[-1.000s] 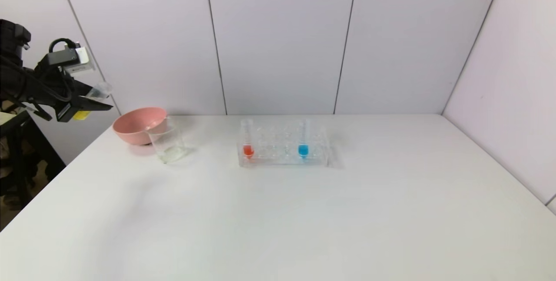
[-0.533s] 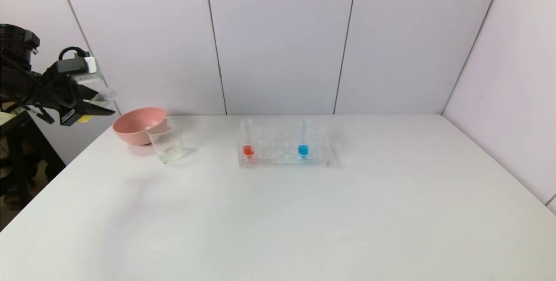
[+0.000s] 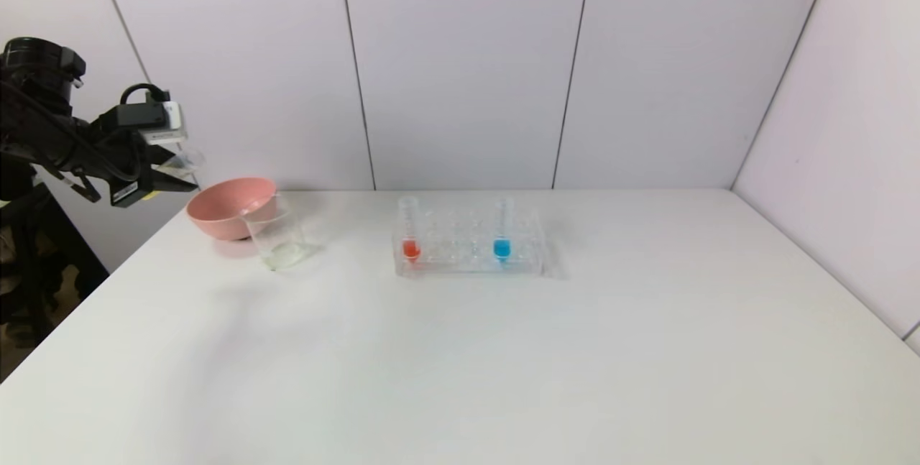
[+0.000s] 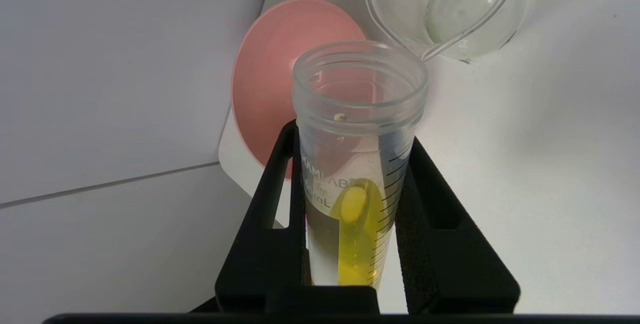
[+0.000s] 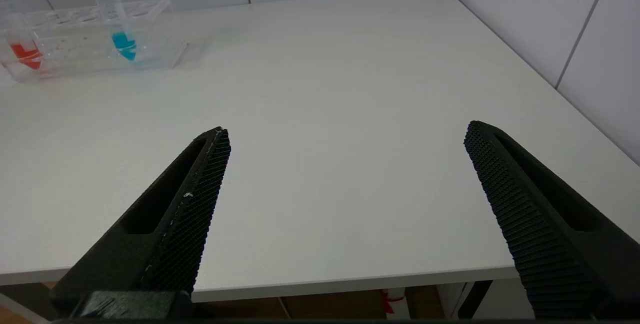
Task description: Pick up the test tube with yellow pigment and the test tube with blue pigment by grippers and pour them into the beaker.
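The test tube with yellow pigment (image 4: 357, 164) is pinched between the jaws of the left gripper (image 3: 169, 176), which is seen at the upper left of the head view, beside the pink bowl (image 3: 226, 208). The beaker (image 3: 277, 238) is set just in front of the bowl. The test tube with blue pigment (image 3: 502, 229) is stood in the clear rack (image 3: 467, 246) at frame centre, alongside a red-filled tube (image 3: 410, 229). The right gripper (image 5: 345, 204) is held spread wide above the white table (image 5: 350, 88).
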Tool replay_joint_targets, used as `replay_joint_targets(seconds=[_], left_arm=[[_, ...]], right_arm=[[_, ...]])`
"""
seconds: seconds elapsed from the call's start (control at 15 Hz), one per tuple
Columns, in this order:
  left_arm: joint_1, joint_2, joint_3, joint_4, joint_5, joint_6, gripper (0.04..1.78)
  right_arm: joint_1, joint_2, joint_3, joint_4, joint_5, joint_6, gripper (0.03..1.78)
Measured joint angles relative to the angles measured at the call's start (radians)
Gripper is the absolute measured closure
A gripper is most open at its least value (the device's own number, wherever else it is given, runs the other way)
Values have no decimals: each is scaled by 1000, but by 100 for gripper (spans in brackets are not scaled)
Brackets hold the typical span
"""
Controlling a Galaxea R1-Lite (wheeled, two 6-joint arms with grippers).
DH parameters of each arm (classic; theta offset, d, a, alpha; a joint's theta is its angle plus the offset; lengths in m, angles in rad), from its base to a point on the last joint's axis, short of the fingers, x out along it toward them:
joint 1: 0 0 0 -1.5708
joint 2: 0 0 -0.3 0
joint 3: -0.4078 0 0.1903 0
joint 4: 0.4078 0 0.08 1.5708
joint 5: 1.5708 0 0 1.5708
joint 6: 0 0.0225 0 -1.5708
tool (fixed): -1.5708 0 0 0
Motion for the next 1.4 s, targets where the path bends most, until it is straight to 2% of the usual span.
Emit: replay_joint_targets(seconds=[0.4, 1.4], left_arm=[[-29, 19, -10, -5, 77, 90, 130], [-85, 44, -14, -17, 144, 162, 130]], right_arm=[[1, 0, 0, 0, 0, 0, 10], [0, 0, 0, 0, 1, 0, 10]])
